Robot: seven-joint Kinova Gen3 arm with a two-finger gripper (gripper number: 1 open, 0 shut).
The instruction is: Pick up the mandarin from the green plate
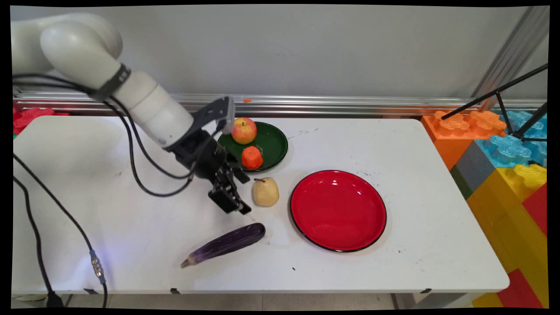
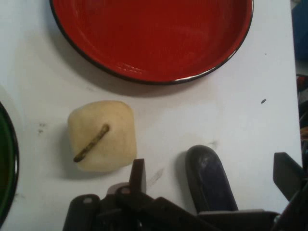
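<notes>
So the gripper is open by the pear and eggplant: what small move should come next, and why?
Probably a short descent. In the hand view the open gripper frames the rounded end of the eggplant, while the pear lies outside the fingers, apart. How high the gripper is above the eggplant is unclear.

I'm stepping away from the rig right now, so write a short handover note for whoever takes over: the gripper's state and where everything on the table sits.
Gripper: open, holding nothing, raised over the table, between the pear and the eggplant.
Pear: on the table just right of the gripper, left of the red plate, not touched.
Eggplant: lying on the table nearer the front edge; in the hand view its dark end shows between the fingers.
Red plate: nothing on it.
Green plate: at the back, holding an apple and an orange fruit.
Nothing has been picked up at this moment.
</notes>
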